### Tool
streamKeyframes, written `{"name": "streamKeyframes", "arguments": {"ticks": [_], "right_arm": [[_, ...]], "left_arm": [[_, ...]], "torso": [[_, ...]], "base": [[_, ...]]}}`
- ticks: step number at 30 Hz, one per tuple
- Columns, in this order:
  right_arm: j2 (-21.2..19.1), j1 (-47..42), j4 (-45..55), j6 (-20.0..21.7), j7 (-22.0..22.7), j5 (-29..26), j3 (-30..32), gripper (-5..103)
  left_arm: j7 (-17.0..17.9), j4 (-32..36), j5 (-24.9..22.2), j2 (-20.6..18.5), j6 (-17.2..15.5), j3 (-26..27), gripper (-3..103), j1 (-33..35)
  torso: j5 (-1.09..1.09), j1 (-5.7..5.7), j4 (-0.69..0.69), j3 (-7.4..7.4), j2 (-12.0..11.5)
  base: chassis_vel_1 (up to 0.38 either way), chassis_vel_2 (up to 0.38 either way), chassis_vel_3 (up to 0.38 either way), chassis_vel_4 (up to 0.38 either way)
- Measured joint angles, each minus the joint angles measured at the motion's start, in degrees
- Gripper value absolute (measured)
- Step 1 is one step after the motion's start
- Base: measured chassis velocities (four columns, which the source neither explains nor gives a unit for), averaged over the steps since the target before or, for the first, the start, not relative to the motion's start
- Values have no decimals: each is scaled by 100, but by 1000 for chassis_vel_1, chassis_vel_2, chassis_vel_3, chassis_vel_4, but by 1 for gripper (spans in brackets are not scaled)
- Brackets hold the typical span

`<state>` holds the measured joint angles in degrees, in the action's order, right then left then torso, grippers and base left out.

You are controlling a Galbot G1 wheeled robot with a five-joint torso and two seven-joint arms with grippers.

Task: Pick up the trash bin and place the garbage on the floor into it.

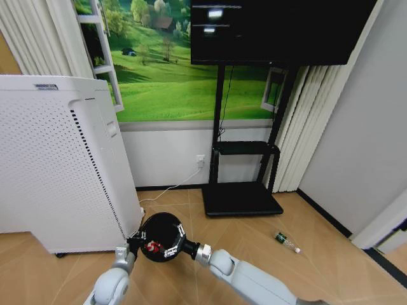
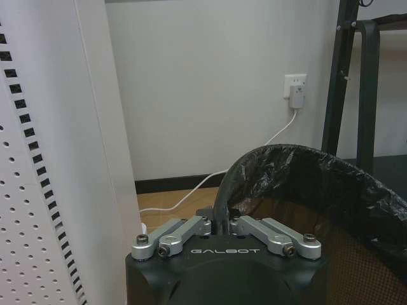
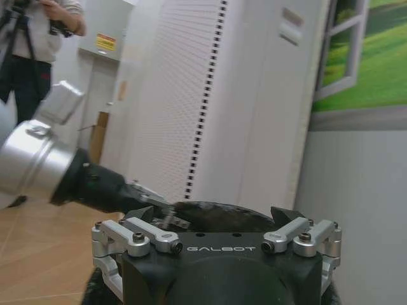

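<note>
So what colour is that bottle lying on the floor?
Clear, with a green label; the bottle shows best in the head view.

The wooden floor (image 1: 254, 238) carries a white appliance (image 1: 57, 165) on the left, a black TV stand (image 1: 241, 198) by the wall, a white cable (image 1: 168, 189), and a clear bottle (image 1: 287, 241) lying on its side.

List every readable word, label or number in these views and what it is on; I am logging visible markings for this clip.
"GALBOT": on the black housing of the left gripper, in the left wrist view.
"GALBOT": on the black housing of the right gripper, in the right wrist view.
Yellow sign on the grey cabinet: too blurred to read.
Label atop the tall white perforated box-shaped appliance: too small to read.
Red-and-white print inside the small black round plastic bin: unreadable.
</note>
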<state>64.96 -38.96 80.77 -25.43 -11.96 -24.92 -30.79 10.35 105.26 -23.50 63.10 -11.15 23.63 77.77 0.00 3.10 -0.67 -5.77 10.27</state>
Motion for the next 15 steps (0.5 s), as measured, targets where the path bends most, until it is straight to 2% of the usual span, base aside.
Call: {"name": "streamKeyframes", "arguments": {"ticks": [4, 8, 11, 12, 13, 15], "right_arm": [[-64, -62, 0, 407, 249, -424, 545, 100], [-193, -93, -38, 578, 454, -497, 928, 100], [-308, -219, -122, 779, 870, -363, 1421, 100], [-308, -219, -122, 779, 870, -363, 1421, 100], [-334, -280, -144, 891, 1035, -295, 1588, 100], [-400, -490, -179, 1318, 1638, -231, 1992, 100]], "left_arm": [[-2, 78, -30, -1, 0, 110, 7, 73], [0, 137, -47, 15, 0, 188, 7, 143], [0, 238, -48, 75, 0, 241, 7, 272], [0, 238, -48, 75, 0, 241, 7, 272], [0, 268, -41, 95, 0, 251, 7, 312], [3, 389, -33, 127, 0, 304, 7, 432]], "torso": [[1, 0, 0, 0, 0], [1, 0, 0, 0, 0], [1, 0, 0, 0, 0], [1, 0, 0, 0, 0], [1, 0, 0, 0, 0], [1, 0, 0, 0, 0]], "base": [[0, 0, 0, 0], [0, 0, 0, 0], [0, 0, 0, 0], [0, 0, 0, 0], [0, 0, 0, 0], [0, 0, 0, 0]]}}
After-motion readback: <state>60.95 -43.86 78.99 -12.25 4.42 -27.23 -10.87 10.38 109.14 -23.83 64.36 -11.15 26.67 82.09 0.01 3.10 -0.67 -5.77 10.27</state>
